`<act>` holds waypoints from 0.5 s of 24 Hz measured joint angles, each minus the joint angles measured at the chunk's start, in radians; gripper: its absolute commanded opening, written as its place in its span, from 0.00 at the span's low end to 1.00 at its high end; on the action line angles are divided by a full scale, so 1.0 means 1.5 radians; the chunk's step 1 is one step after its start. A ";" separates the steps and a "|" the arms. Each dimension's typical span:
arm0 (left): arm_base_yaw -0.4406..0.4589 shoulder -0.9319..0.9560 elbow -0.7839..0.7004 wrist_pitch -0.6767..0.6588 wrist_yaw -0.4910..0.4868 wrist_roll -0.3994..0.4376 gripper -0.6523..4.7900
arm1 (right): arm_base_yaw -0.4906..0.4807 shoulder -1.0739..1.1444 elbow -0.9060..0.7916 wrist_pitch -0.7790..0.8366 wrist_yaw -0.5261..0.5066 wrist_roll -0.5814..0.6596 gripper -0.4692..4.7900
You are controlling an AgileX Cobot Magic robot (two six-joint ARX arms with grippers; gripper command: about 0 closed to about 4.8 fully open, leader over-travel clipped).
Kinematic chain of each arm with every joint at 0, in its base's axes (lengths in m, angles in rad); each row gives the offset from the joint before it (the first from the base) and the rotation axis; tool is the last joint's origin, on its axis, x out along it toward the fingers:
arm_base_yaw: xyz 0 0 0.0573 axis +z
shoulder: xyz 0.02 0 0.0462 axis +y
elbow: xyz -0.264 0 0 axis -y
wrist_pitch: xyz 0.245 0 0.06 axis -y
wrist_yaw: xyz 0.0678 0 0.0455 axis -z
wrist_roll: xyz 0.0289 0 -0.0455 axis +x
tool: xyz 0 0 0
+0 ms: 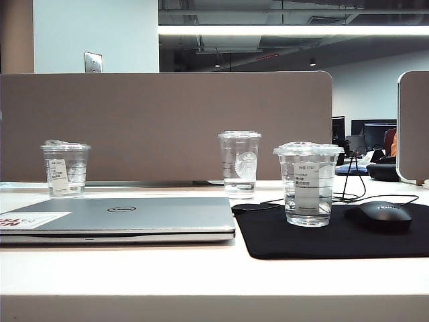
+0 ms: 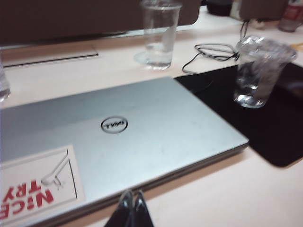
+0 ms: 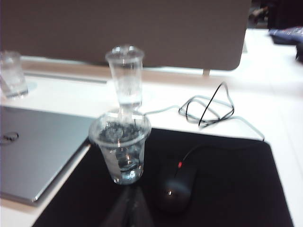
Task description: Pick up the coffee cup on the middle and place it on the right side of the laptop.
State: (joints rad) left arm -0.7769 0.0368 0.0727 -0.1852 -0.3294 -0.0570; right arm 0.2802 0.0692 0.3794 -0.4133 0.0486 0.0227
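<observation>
Presently catalogued, largest first: Dell laptop [image 1: 127, 218], closed, on the white desk [image 1: 201, 275]; black mouse pad [image 1: 375, 238] touching its right edge; coffee cup [image 1: 309, 182], domed lid, white label, upright on that pad between laptop and mouse [image 1: 382, 216], so placement looks done; left gripper [image 2: 132, 208], jaws together, empty, well back from the laptop; right gripper [image 3: 130, 204], blurred, jaws seemingly together, empty, well back from the cup. Next move, judged: both arms clear away, cup undisturbed
</observation>
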 measured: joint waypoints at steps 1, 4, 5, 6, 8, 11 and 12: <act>0.000 0.000 -0.016 0.012 -0.002 0.000 0.11 | 0.000 0.000 -0.014 0.007 0.000 0.000 0.08; 0.011 0.000 -0.046 0.050 -0.003 -0.001 0.11 | 0.000 -0.003 -0.058 0.030 0.000 0.000 0.08; 0.030 0.001 -0.047 0.047 -0.009 0.001 0.11 | 0.000 -0.003 -0.076 0.051 0.000 0.000 0.08; 0.047 0.001 -0.047 0.050 -0.013 0.004 0.11 | 0.000 -0.003 -0.089 0.065 0.000 0.000 0.08; 0.086 0.001 -0.047 0.064 -0.010 0.019 0.11 | -0.001 -0.003 -0.110 0.081 0.001 0.000 0.08; 0.195 0.001 -0.047 0.079 0.059 0.047 0.11 | -0.001 -0.003 -0.142 0.084 0.001 0.000 0.08; 0.237 0.001 -0.047 0.079 0.082 0.048 0.11 | -0.001 -0.003 -0.150 0.087 0.001 0.000 0.08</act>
State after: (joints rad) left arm -0.4217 0.0383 0.0025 -0.0669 -0.2070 0.0151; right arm 0.2787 0.0647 0.1551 -0.2832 0.0505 0.0227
